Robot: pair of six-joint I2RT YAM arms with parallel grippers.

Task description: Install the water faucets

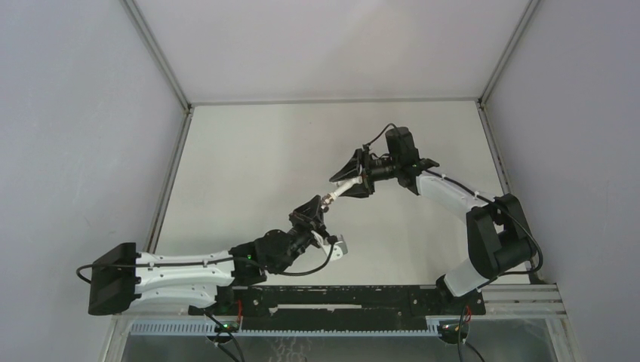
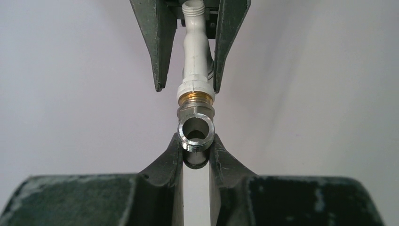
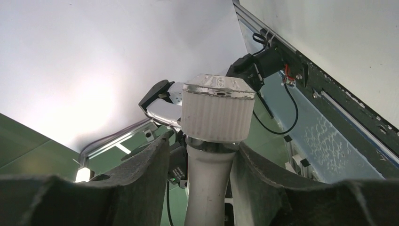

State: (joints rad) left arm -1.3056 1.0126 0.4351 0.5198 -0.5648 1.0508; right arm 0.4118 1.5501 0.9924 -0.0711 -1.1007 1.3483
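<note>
The water faucets hang joined above the table's middle: a white plastic tap piece (image 1: 344, 188) screwed by a brass thread into a grey metal fitting (image 1: 327, 199). My left gripper (image 1: 317, 206) is shut on the metal fitting (image 2: 196, 134), whose open bore faces the left wrist camera. My right gripper (image 1: 353, 178) straddles the white tap piece (image 2: 194, 56) with its jaws open. A gap shows beside the stem (image 3: 207, 188), below the ribbed cap (image 3: 218, 115). Seen from the left wrist, the right gripper (image 2: 188, 88) has daylight on both sides of the tap.
Grey enclosure walls (image 1: 83, 151) rise left and right of the pale table (image 1: 249, 158). A black mounting rail (image 1: 340, 298) runs along the near edge. The left arm (image 3: 162, 101) shows behind the tap in the right wrist view.
</note>
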